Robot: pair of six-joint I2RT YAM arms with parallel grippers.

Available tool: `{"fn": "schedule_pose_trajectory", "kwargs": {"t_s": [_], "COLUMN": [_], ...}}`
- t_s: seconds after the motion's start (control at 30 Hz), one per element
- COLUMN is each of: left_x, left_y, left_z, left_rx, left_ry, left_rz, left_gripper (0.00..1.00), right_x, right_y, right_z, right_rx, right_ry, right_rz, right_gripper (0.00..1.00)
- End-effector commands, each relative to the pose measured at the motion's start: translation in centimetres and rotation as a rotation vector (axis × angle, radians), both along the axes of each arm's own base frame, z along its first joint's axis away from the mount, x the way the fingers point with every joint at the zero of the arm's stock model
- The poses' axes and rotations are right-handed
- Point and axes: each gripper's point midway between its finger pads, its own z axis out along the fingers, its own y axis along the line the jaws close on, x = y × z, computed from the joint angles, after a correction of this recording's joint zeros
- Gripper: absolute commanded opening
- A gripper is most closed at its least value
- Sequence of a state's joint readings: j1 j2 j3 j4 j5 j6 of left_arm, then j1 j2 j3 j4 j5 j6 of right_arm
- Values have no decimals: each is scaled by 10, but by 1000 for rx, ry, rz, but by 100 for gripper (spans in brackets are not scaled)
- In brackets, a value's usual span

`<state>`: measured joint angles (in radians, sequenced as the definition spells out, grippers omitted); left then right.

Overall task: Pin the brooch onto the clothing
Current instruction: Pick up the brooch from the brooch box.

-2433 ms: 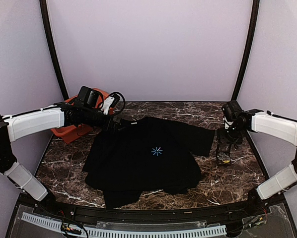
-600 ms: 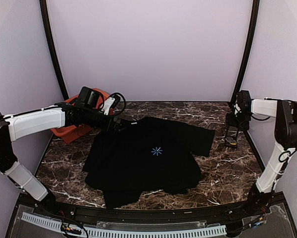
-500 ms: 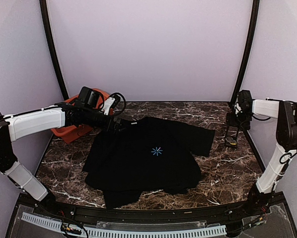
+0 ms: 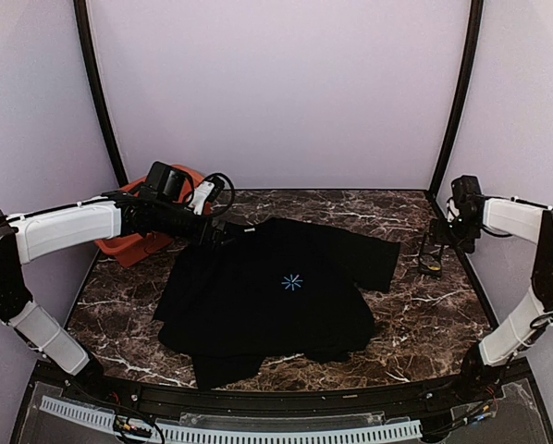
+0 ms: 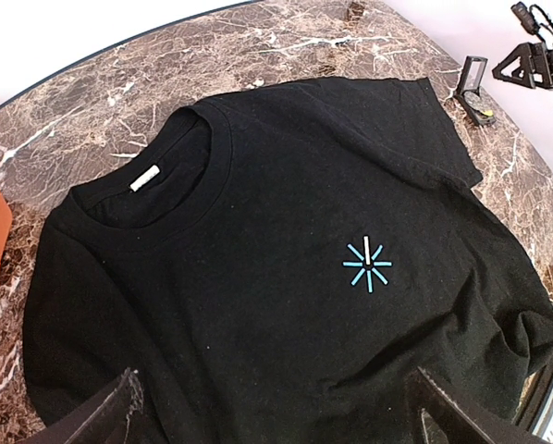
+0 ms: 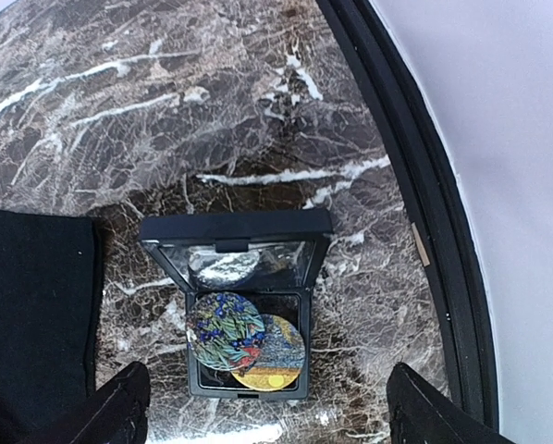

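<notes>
The clothing, a black T-shirt with a light-blue starburst print, lies flat mid-table. My left gripper hovers open above its collar; both fingertips show at the bottom of the left wrist view with only shirt between them. A small black case stands open right of the sleeve. Inside it the yellow-gold and grey brooch lies partly under a blue-green floral disc. My right gripper hangs open above the case, touching nothing. The case sits just below the right gripper.
An orange bin sits at the back left, behind the left arm. The table's dark raised rim curves close past the case on its right. Bare marble lies in front of the case.
My right gripper has pulled back from the case toward the right wall, and its jaws have spread wider. The left arm and the shirt have not moved.
</notes>
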<state>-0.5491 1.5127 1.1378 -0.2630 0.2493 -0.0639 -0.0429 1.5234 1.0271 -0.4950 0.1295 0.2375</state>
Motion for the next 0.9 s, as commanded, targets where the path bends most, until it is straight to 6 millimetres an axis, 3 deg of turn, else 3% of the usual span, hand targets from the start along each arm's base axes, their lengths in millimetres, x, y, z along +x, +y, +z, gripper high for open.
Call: {"fn": "schedule_pose_trajectory", "kwargs": {"t_s": [0.0, 0.4, 0.87], "left_x": [-5, -5, -5], "left_y": [0, 1, 1], "left_z": [-4, -4, -3], "left_rx": [0, 4, 0], "left_ry": [15, 13, 13], "left_rz": [-11, -4, -9], "left_gripper": [99, 99, 99], "right_x": [-5, 6, 20], "right_y": [4, 25, 23], "right_z": [-16, -51, -54], "right_rx": [9, -44, -76], "right_ry": [47, 158, 161], "right_rz": [5, 58, 58], "right_gripper": [85, 85, 79]}}
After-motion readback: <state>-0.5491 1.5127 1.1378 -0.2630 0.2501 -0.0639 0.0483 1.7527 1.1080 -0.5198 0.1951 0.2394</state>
